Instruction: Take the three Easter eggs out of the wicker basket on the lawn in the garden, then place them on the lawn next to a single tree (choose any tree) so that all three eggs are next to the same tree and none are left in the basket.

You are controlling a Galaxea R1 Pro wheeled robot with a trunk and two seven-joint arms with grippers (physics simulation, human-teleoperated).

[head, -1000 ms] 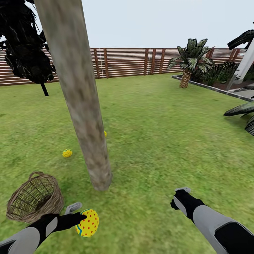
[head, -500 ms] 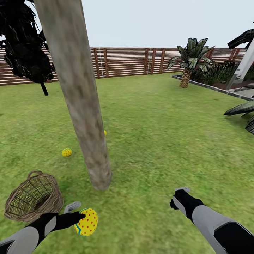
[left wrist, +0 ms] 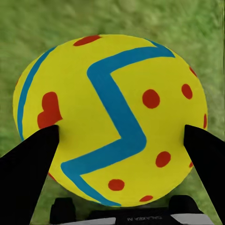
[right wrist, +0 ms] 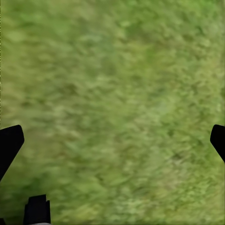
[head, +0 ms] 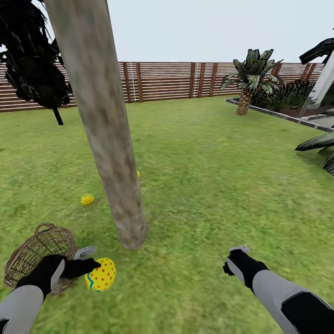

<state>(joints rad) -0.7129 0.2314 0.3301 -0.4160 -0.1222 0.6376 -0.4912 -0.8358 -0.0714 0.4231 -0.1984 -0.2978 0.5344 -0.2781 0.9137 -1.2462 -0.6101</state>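
Holding the third Easter egg [head: 100,274] in my left tool [head: 90,264], I am keeping it just above the lawn [head: 208,185] between the wicker basket [head: 35,253] and the tree [head: 109,139]. In the left wrist view the 2 dark fingers [left wrist: 28,161] are pressing on opposite flanks of the egg [left wrist: 112,122], so the grip is closed on its widest part, which I judge is what stops a smooth, rounded shell from slipping out. Its surface is glossy yellow with red dots and 1 blue zigzag band.

2 more eggs are lying on the grass near the trunk: 1 [head: 87,199] on its left, another [head: 138,174] peeking from behind it. The basket, coarse brown weave with a loop handle, is sitting just beside my left arm, and I cannot see anything inside it.

My right tool [head: 236,260] is hanging open over bare, fuzzy grass [right wrist: 112,103], gripping nothing. The trunk is thick, mottled grey-brown and rough-looking.
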